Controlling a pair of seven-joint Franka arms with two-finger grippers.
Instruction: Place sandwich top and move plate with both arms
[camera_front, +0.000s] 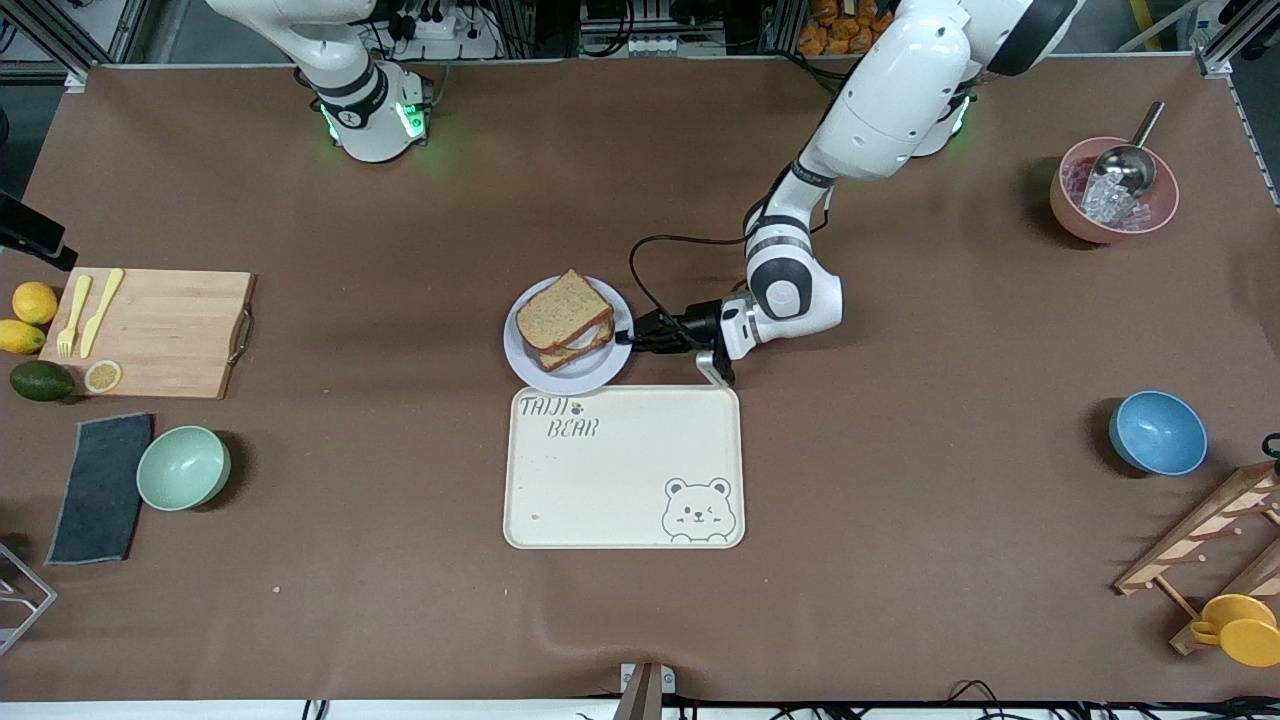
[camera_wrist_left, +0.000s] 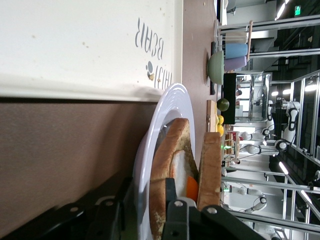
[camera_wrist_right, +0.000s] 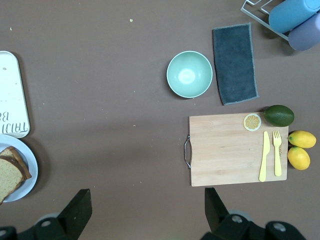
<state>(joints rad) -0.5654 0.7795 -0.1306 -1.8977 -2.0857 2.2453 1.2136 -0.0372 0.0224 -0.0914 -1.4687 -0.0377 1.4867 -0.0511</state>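
Note:
The sandwich top (camera_front: 562, 308), a tan speckled slice, lies on a stacked sandwich on the pale round plate (camera_front: 575, 378) mid-table. In the left wrist view the sandwich top (camera_wrist_left: 210, 170) lies over egg and a lower slice on the plate (camera_wrist_left: 165, 105). My left gripper (camera_front: 625, 335) is low at the plate's edge toward the left arm's end of the table. It is closing, one finger under the rim and one over the lower slice (camera_wrist_left: 146, 187). My right gripper (camera_wrist_right: 146, 195) hangs open and empty high over bare table, between the plate (camera_wrist_right: 25, 170) and a cutting board.
A cream bear-printed tray (camera_front: 620, 470) lies right against the plate, nearer the front camera. A wooden cutting board (camera_front: 150, 330), green bowl (camera_front: 183, 467) and dark cloth (camera_front: 100, 487) lie toward the right arm's end. A blue bowl (camera_front: 1157, 432) and pink bowl (camera_front: 1113, 190) stand toward the left arm's end.

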